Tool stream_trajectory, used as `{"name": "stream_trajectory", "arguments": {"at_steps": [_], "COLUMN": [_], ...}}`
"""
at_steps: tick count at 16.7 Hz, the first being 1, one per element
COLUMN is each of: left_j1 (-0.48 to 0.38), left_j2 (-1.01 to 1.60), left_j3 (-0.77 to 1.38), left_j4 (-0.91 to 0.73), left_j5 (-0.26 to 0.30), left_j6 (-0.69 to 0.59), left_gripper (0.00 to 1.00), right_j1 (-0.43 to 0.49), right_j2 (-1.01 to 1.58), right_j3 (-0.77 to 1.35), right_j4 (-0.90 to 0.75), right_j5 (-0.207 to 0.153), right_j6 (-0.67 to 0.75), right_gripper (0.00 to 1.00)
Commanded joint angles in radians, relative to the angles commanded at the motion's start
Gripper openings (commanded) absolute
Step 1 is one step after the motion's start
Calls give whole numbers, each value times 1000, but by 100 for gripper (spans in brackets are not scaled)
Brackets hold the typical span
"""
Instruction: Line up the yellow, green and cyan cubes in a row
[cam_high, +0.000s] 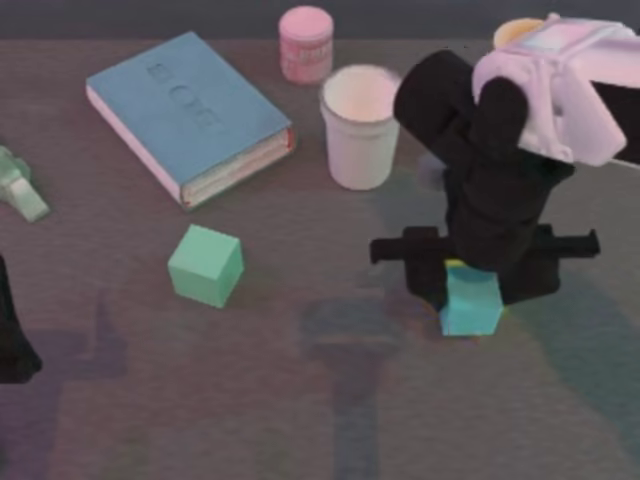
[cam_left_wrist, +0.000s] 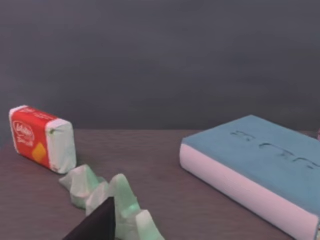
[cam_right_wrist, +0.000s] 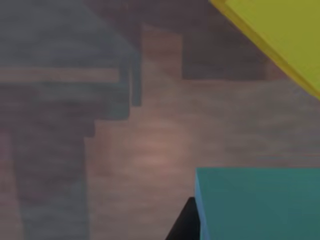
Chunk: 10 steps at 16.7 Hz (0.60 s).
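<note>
The cyan cube (cam_high: 470, 303) lies right of table centre, directly under the right gripper (cam_high: 462, 272), whose black body covers the cube's far edge; a sliver of the yellow cube (cam_high: 455, 264) shows at that edge. In the right wrist view the cyan cube (cam_right_wrist: 257, 202) sits just beside a dark finger (cam_right_wrist: 182, 222), with the yellow cube (cam_right_wrist: 280, 35) near it; finger spacing and grasp cannot be determined. The green cube (cam_high: 206, 264) rests well apart, left of centre, below the book (cam_high: 185, 110). The left arm is parked at the table's left edge.

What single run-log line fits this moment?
right gripper: over cyan cube | yellow cube: beside | green cube: apart | left arm: parked
</note>
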Motion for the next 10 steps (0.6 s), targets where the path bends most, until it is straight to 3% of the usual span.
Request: {"name": "stream_trajectory", "arguments": {"at_steps": [6, 10], "left_j1": [0, 0], "left_j2": [0, 0], "left_j3": [0, 0], "left_j4": [0, 0], "left_j5": [0, 0], "left_j6": [0, 0], "left_gripper": [100, 100], "right_j1": [21, 25], "right_j2": [-2, 30], "right_j3": [-2, -76], "right_j4": [4, 113], "right_j5": [-1, -1], "right_j6": [24, 25], "right_gripper": [0, 0]}}
